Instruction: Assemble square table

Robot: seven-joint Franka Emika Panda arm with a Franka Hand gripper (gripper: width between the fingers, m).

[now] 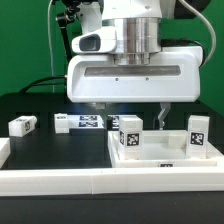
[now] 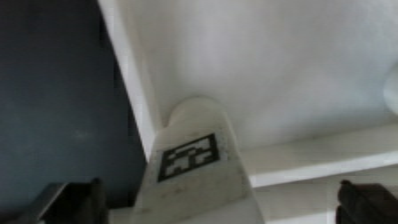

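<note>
The white square tabletop lies rim-up at the exterior view's lower right. Two white legs stand upright on it, one at its near left corner and one at the right. A third leg lies loose on the black table at the left. My gripper hangs open right above the left standing leg, one finger on each side. In the wrist view the tagged leg stands between the wide-apart fingertips, untouched, on the tabletop. My gripper holds nothing.
The marker board lies flat behind the tabletop's left edge. The long white L-shaped border wall runs along the front and up the left side. The black table surface shows beside the tabletop.
</note>
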